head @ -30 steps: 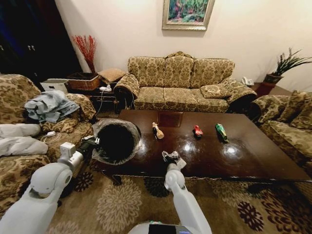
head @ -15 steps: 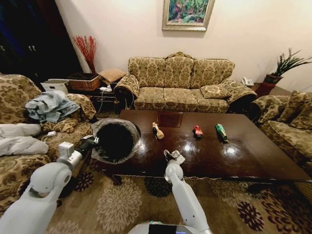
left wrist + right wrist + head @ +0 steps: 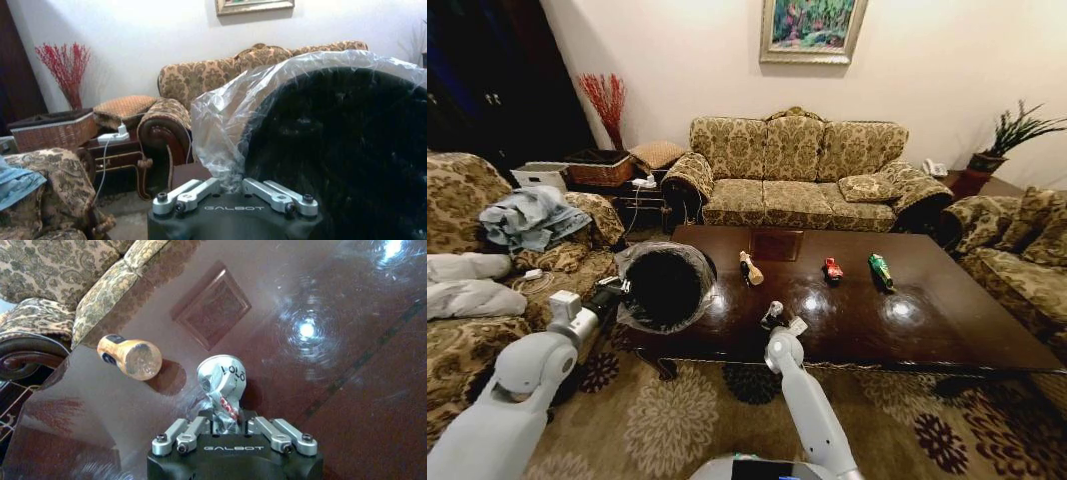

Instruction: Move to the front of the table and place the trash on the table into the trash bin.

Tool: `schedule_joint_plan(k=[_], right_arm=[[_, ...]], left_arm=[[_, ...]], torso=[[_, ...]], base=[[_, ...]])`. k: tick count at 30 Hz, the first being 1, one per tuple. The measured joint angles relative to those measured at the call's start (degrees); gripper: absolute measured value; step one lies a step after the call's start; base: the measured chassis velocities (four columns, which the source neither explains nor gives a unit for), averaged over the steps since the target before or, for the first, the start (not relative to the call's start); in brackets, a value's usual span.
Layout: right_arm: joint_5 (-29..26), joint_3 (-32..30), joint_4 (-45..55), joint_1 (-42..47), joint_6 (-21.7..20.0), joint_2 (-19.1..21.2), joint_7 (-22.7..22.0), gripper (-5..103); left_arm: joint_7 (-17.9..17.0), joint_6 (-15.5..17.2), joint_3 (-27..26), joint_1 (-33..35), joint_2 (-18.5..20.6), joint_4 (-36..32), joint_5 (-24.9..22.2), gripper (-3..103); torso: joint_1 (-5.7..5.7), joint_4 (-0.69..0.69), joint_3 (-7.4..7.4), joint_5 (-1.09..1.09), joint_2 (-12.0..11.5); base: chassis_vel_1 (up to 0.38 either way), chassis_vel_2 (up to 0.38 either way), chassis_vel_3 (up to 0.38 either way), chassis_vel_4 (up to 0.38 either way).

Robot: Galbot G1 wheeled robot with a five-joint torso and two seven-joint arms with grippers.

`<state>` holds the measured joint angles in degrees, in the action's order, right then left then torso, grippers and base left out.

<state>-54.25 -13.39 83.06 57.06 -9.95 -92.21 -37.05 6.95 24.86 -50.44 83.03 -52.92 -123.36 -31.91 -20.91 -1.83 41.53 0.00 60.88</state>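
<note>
Over near edge of counter [image 3: 947,330], dark glossy brown wood throwing back round ceiling-light glints, square inlay [image 3: 212,305] set by the far edge. Right tool [image 3: 223,427] hanging just above the polished top, fingers [image 3: 175,436] pinching together on a crumpled silvery-grey piece [image 3: 223,382] with red and black print, foil-like, twisted at the gripped end and flaring to a rounded head. Same grey piece showing at the tip of the right arm in head view [image 3: 772,315]. Tan bottle-shaped piece [image 3: 130,356] lying on its side just beside it on the wood, matte, cork-coloured, round flat end facing the wrist camera, dark band at the neck; in head view [image 3: 751,268] lying near the inlay. Red piece [image 3: 832,269] and green bottle [image 3: 881,270] resting farther along the counter toward the robot's right, apart from each other, green one lying on its side. Left tool [image 3: 233,192] clamping the rim of the round black trash bin [image 3: 665,290], held up at the counter's left end, tilted, mouth facing the robot. Clear shiny bag liner [image 3: 223,125] wrinkling over the rim, crinkled plastic bunching between the metal fingers [image 3: 183,195].
</note>
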Motion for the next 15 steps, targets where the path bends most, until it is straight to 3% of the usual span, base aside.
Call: schedule_joint_plan(k=[7,8,14,15], right_arm=[[1.32,0.08,2.72,1.04,-0.09,0.45,0.37,14],[4.11,0.28,5.55,2.54,0.78,1.18,2.37,8],[7.75,-0.27,18.23,7.81,2.93,4.29,9.49,8],[7.89,-0.59,21.82,9.17,4.31,5.38,13.33,8]], left_arm=[[-0.15,-0.01,-0.05,0.01,0.23,0.1,-0.1,0],[-0.3,-0.02,-0.02,0.01,0.64,0.54,-0.12,0],[-0.53,-0.03,1.04,-0.68,3.26,2.55,-0.53,0],[-0.61,-0.04,1.38,-1.01,4.42,3.03,-0.87,0]], torso=[[-0.01,-0.01,0.01,0.01,0.0],[-0.01,-0.01,0.01,0.01,0.0],[0.0,-0.01,0.0,0.01,0.0],[0.0,-0.01,0.0,-0.01,0.0]], base=[[0.0,0.0,0.0,0.0],[0.0,0.0,0.0,0.0],[0.0,0.0,0.0,0.0],[0.0,0.0,0.0,0.0]])
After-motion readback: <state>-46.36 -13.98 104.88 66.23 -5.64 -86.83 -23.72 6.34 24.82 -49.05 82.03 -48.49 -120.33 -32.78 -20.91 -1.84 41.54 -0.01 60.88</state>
